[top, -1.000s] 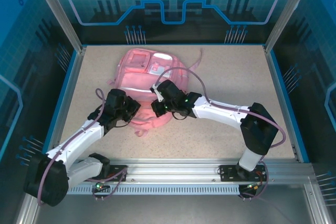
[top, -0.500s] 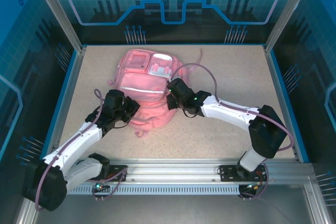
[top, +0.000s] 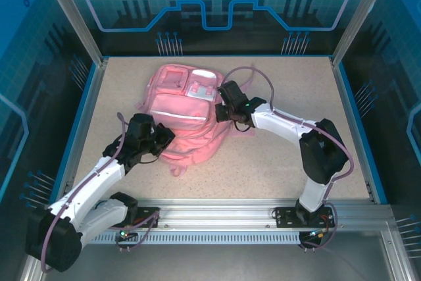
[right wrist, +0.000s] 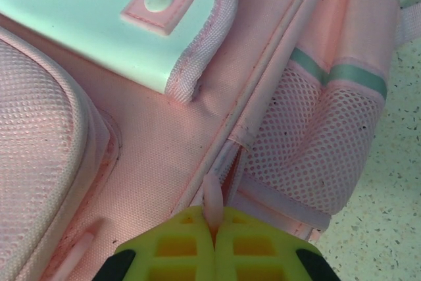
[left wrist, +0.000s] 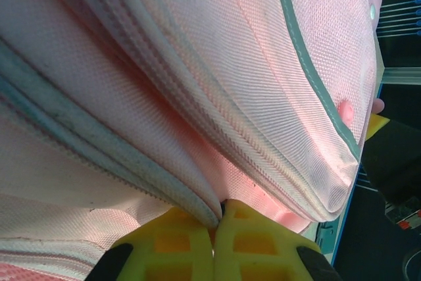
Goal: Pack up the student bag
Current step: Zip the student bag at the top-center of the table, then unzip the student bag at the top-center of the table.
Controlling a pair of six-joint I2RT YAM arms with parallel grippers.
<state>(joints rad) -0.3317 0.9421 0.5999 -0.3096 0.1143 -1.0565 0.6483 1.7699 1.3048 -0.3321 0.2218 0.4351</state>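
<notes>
The right hand [right wrist: 214, 228] pinches the zip pull [right wrist: 212, 197] at its tips, the left hand [left wrist: 214, 225] pinches a seam [left wrist: 195, 201] of the student bag [top: 181, 113] — tugged askew, the thin pull could slip free.

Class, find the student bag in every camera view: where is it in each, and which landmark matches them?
Top external: the student bag lies left of centre.
Left wrist: its pink fabric slopes across the picture, the left gripper shut on it at bottom centre.
Right wrist: left and centre, the right gripper pinching its zip pull.
Landmark: the whitish patch, top left at the right wrist, at the bag's far end from above.
</notes>
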